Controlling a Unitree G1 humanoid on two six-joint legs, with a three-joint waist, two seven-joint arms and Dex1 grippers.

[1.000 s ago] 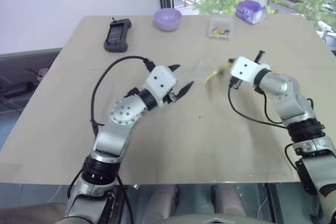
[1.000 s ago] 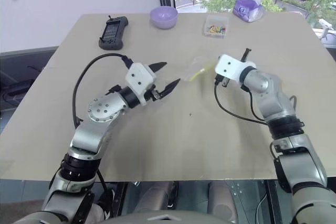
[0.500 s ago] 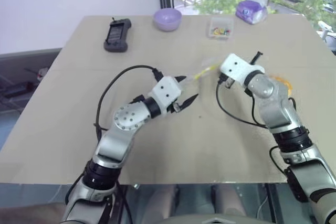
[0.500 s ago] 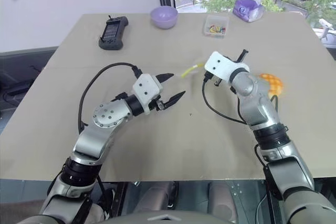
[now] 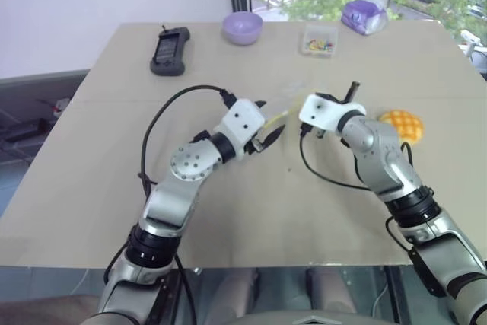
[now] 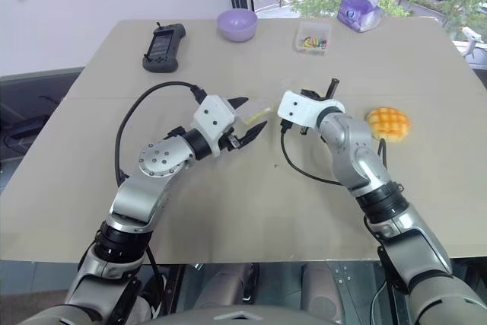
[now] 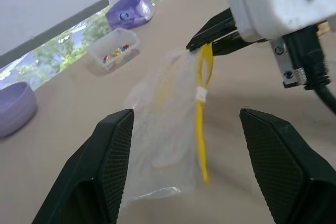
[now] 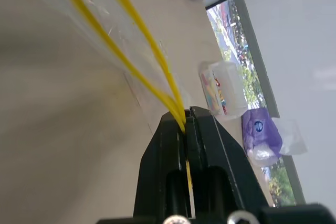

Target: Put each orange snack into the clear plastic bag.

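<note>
Bare table [image 5: 251,211] all around the orange snack [image 5: 402,125]; nothing blocks it

Both arms are reaching inward over mid-table, wrists roughly level. Left gripper [image 6: 249,119] is pointing toward the right one, fingers spread apart. Right gripper [image 8: 185,124] is pinching fully closed.

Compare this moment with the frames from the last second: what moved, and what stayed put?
The right gripper, shut on the yellow seal strip of the clear plastic bag, carried the bag leftward toward the left gripper, whose fingers now stand open either side of it. That uncovered the orange snack on the table. The purple bowl, handheld device and small clear box stayed put.
</note>
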